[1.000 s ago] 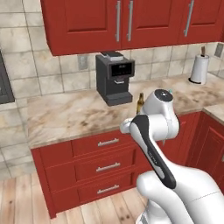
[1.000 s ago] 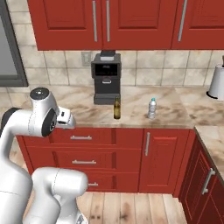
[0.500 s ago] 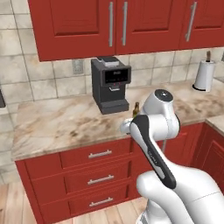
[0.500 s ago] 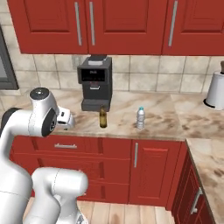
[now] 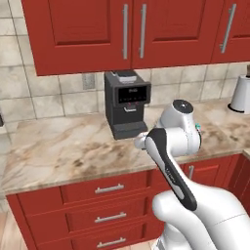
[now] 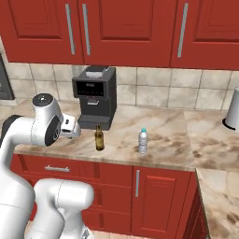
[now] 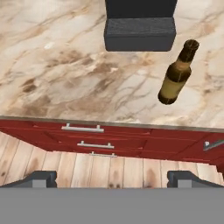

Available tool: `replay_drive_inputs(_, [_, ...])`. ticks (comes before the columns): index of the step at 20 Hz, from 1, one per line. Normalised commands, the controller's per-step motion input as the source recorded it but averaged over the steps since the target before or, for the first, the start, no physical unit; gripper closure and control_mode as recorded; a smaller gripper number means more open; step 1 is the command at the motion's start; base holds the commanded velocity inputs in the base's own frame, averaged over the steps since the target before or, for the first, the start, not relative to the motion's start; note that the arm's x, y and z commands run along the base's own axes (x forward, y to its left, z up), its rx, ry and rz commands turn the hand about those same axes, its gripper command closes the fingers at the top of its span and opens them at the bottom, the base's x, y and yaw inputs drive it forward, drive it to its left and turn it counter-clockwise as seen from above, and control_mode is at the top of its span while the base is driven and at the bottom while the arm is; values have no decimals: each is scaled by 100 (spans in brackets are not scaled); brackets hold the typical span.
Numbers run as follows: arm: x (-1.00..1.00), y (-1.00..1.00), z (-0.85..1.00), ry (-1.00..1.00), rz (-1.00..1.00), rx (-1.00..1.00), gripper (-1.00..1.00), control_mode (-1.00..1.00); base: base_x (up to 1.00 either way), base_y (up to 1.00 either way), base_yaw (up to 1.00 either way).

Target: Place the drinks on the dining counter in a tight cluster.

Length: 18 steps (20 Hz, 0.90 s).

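While the white robot arm (image 6: 28,140) reaches out at counter height, its claw (image 7: 111,178) hangs empty above the wooden floor (image 7: 87,170), just in front of a marbled wall counter (image 6: 163,140). The two dark fingertips (image 7: 41,178) stand wide apart, with nothing between them. Beyond the claw, past a row of red drawers (image 7: 96,138) with silver handles, the counter top spreads out. A slim brown bottle (image 7: 176,74) stands upright on it, ahead of the claw and off to one side, well apart from the fingertips. Straight ahead, farther back against the tiled wall, sits a black coffee machine (image 6: 95,95), with the brown bottle just in front of its base. A small clear water bottle (image 6: 143,141) with a blue cap stands upright near the brown bottle, on the side farther from the claw. Red cabinets (image 6: 116,28) hang above the counter.
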Motion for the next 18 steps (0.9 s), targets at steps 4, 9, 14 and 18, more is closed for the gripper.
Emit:
replay_drive_inputs(4, [0, 0, 0, 0, 0, 0, -100, 100, 48, -29, 16])
replay_drive_inputs(9, [0, 0, 0, 0, 0, 0, -100, 100, 29, -15, 4])
replay_drive_inputs(14, [0, 0, 0, 0, 0, 0, -100, 100, 29, -11, 3])
replay_drive_inputs(18, [0, 0, 0, 0, 0, 0, -100, 100, 35, -11, 2])
